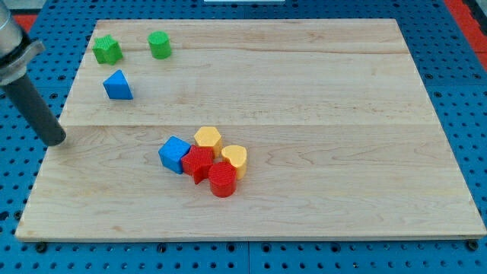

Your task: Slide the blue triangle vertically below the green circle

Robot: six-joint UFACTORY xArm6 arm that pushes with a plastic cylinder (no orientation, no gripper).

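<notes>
The blue triangle [118,85] lies near the board's upper left. The green circle [160,45] sits above it and to its right, near the top edge. My tip [55,141] is at the board's left edge, to the lower left of the blue triangle and apart from it. It touches no block.
A green star [107,49] lies left of the green circle. A cluster sits at the board's middle: a blue cube [175,154], a yellow hexagon [208,139], a yellow heart [235,158], a red star [198,163] and a red cylinder [223,181].
</notes>
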